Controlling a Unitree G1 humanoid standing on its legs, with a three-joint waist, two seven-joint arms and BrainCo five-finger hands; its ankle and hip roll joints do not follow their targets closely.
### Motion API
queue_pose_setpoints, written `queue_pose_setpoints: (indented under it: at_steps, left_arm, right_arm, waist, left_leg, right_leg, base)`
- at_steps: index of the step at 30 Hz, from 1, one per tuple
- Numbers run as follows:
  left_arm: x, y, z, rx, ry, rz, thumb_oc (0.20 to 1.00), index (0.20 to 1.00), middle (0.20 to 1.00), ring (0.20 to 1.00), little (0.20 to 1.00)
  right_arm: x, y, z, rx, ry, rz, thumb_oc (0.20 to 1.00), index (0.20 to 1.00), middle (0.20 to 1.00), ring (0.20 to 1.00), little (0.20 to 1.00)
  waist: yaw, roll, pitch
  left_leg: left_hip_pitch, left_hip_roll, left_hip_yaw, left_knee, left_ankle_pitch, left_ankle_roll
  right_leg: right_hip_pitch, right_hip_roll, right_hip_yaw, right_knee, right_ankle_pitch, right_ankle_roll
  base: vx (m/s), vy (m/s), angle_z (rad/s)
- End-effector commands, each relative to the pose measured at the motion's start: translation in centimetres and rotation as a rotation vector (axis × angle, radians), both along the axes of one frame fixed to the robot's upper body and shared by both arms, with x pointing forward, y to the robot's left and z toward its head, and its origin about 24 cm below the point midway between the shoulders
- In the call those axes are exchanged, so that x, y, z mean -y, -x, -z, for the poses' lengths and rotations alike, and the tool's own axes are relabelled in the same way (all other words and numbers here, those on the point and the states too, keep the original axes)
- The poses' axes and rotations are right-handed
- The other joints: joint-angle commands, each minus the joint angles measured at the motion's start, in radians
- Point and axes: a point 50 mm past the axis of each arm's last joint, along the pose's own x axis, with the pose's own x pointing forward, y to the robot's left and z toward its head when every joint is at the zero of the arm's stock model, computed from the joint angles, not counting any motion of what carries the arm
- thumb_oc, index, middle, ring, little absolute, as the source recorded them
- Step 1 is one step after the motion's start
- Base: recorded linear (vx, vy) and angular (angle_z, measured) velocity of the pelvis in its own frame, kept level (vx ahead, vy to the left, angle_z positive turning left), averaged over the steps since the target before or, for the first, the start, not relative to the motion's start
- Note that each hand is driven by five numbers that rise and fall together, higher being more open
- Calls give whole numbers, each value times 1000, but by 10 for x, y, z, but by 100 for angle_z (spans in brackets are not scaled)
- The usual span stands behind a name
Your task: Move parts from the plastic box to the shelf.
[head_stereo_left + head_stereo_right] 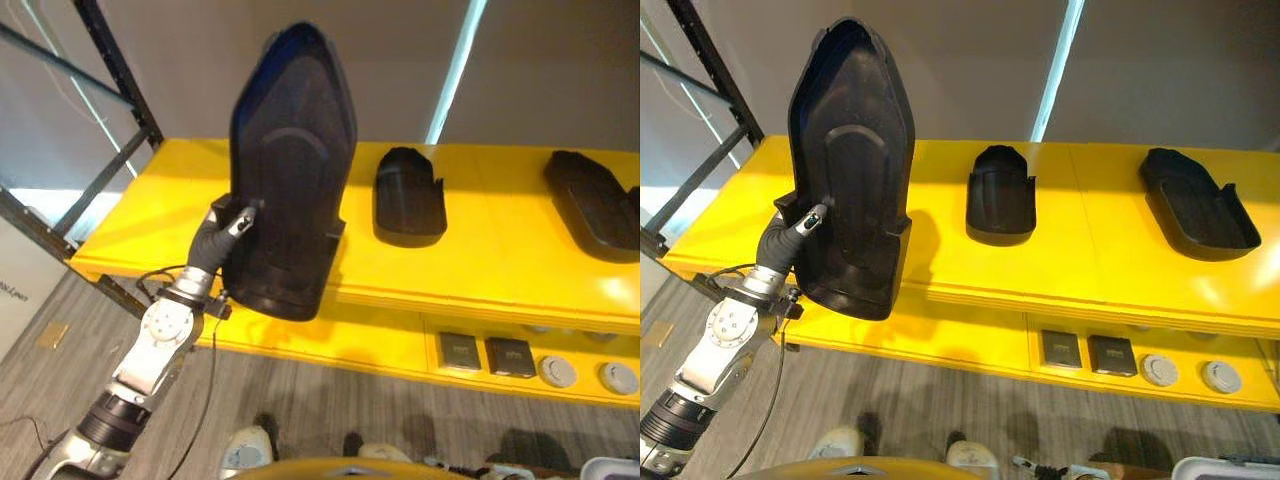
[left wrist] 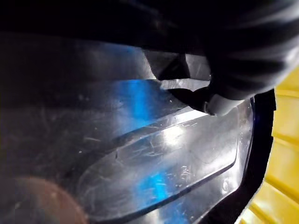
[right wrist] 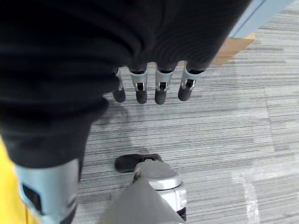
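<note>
Nearest, the right hand (image 3: 154, 88) hangs over the grey striped carpet floor (image 3: 224, 135), its fingers (image 3: 141, 95) straight and relaxed, holding nothing.

Ahead and to the left, the left hand (image 1: 222, 232) holds up a large black part (image 1: 290, 170) in front of the yellow shelf (image 1: 480, 250). The thumb (image 1: 243, 222) lies on the part's hollow inner face and the dark-covered palm is at its left edge, so the hand pinches the rim low on that side. The part stands with its long axis nearly upright: the tapered, rounded end points up and the wider, squared end hangs down at the shelf's front lip. It is a moulded plastic shell, glossy and finely scratched close up, with a raised border and a long pressed-in panel down its middle.

Farther back on the smooth yellow shelf lie two more black moulded shells, well apart: a short scoop-shaped part (image 1: 1000, 195) near the middle and a longer tray-like part (image 1: 1195, 205) to the right, lying at an angle.
</note>
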Motion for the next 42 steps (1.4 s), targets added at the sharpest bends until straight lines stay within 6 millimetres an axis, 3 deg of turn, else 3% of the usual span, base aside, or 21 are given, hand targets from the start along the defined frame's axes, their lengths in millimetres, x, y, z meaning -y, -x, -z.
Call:
queue_pose_setpoints:
  at_steps: [1,3,5,9,13,18,26,33,38,42]
  left_arm:
    - [-12,-1,-35,166,73,-121,200,200,200,200,200]
    - [-25,-7,-33,161,53,-211,200,200,200,200,200]
    - [-36,-14,-26,120,28,-284,200,200,200,200,200]
    - [-63,-21,-27,72,-24,-400,200,200,200,200,200]
    - [-82,-19,-20,-40,-11,-443,200,200,200,200,200]
    - [-91,-20,0,-215,35,-408,200,200,200,200,200]
    - [-87,-29,27,-440,89,-313,200,200,200,200,200]
    - [-94,-40,39,-528,66,-291,200,200,200,200,200]
    - [-101,-46,39,-551,86,-304,200,200,200,200,200]
    - [-104,-47,51,-605,123,-300,200,200,200,200,200]
  right_arm:
    - [-2,6,1,-29,-21,16,1000,1000,1000,1000,1000]
    - [3,8,0,-35,-18,21,1000,1000,1000,1000,1000]
    - [-1,13,2,-52,-39,15,1000,1000,1000,1000,1000]
    - [-28,30,13,-117,-78,-24,1000,1000,1000,1000,1000]
    - [-38,58,18,-142,-85,152,1000,1000,1000,1000,1000]
    - [-32,68,17,-184,-82,-18,1000,1000,1000,1000,1000]
    - [0,45,5,-131,-39,-34,1000,1000,1000,1000,1000]
    - [-2,31,4,-90,-44,-77,1000,1000,1000,1000,1000]
    - [4,28,2,-78,-21,-92,1000,1000,1000,1000,1000]
    - [11,28,-1,-54,5,-115,1000,1000,1000,1000,1000]
  waist:
    - [6,-17,-7]
    - [5,-5,-5]
    - [6,3,-3]
    - [14,10,-6]
    - [-12,8,-2]
    - [-16,10,-3]
    - [-32,36,27]
    - [-62,56,55]
    - [-83,67,64]
    - [-97,78,71]
  left_leg:
    - [-66,-5,-59,7,108,8]
    - [-72,-20,-78,-48,65,16]
    - [-62,-41,-84,-42,42,26]
    - [38,-81,-94,-95,-8,64]
    - [80,-95,-84,-114,-46,77]
    - [43,-99,-62,-114,-44,71]
    - [2,-112,-22,-114,-36,50]
    - [-6,-134,-11,-114,-40,63]
    - [-1,-133,-4,-114,-41,63]
    - [6,-124,8,-114,-37,56]
  right_leg:
    - [39,-4,112,-15,-57,34]
    - [54,-21,143,9,-88,45]
    - [59,-39,129,44,-107,54]
    - [-25,-72,44,168,-116,97]
    - [-100,-68,38,80,-24,105]
    - [-101,-77,62,-19,9,111]
    - [-97,-75,64,-95,19,104]
    - [-128,-68,85,-91,24,97]
    - [-134,-68,97,-87,23,94]
    - [-127,-73,98,-83,17,93]
  base:
    - [215,418,-15]
    - [247,471,-28]
    - [230,343,-54]
    - [154,128,-51]
    - [115,-5,-21]
    - [26,-53,18]
    - [19,16,1]
    - [2,37,-5]
    - [32,49,-6]
    - [49,28,-5]
